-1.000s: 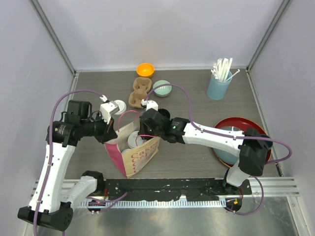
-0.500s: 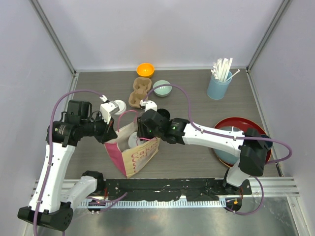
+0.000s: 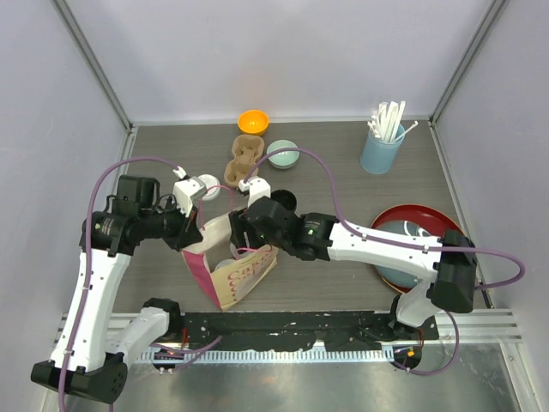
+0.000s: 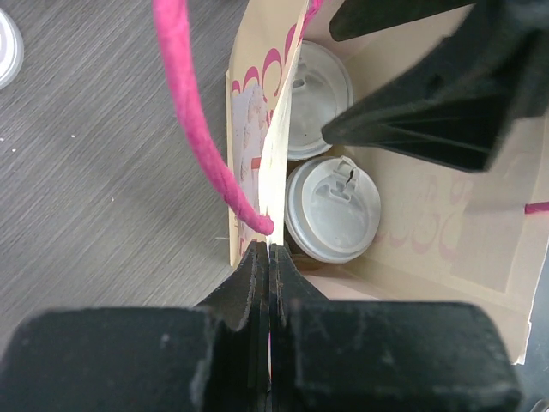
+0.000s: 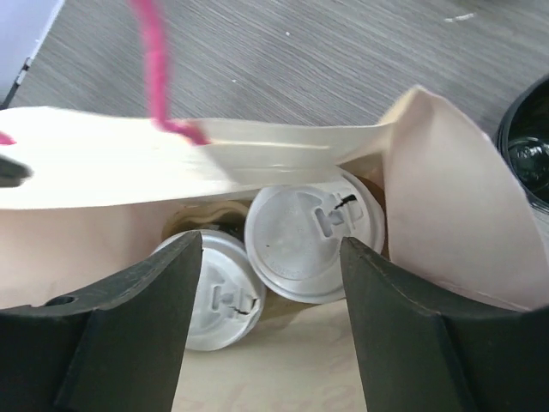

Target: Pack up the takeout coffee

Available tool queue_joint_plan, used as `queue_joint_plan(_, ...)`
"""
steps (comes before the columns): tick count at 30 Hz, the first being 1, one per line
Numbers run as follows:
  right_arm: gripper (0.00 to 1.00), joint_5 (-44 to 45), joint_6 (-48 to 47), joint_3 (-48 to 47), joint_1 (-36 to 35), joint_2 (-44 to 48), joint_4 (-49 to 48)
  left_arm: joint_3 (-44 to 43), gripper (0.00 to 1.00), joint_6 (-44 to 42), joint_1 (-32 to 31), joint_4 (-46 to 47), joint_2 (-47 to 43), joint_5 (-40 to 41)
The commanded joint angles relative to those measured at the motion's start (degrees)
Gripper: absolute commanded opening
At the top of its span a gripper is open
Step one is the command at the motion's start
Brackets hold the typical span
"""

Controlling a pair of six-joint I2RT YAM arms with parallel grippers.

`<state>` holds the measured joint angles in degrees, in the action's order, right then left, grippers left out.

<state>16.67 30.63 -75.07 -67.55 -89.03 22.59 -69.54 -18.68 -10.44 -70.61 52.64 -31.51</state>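
Paper bag: stiff cream stock printed in pink, with pink cord handles, standing open-mouthed on the grey wood-grain surface.

Left pincer: black fingers pressed together, clamped on the thin top edge of one bag wall, just beside a cord anchor point.

Right pincer: broad black fingers set well apart over the bag mouth, gripping nothing.

Cups: two inside the bag, upright and side by side. The first cup stands toward the bag's end fold. The second cup sits partly under the bowed wall. Whether the two touch cannot be told.

Lids: round, matte white plastic, with a raised rim and a small tabbed sip hole. The dark cup bodies barely show beneath them.

Elsewhere on the surface: moulded brown pulp carrier, orange bowl, pale blue tumbler of white straws, round red tray.
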Motion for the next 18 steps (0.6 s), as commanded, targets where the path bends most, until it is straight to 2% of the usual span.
queue_joint_plan(1, 0.73, 3.02, -4.88, -2.45, -2.06, 4.30, -5.27, -0.34, 0.00, -1.36, 0.06, -3.31, 0.44, 1.62)
queue_joint_plan(6, 0.83, 0.48, -9.62, -0.35, -3.90, 7.99, -11.59, -0.42, 0.00, -1.54, 0.06, -3.48, 0.62, 1.62)
queue_joint_plan(18, 0.85, -11.21, -16.13, 3.35, -4.43, 15.29, -20.74, -0.51, 0.00, -1.71, -0.02, -3.66, 0.71, 1.54)
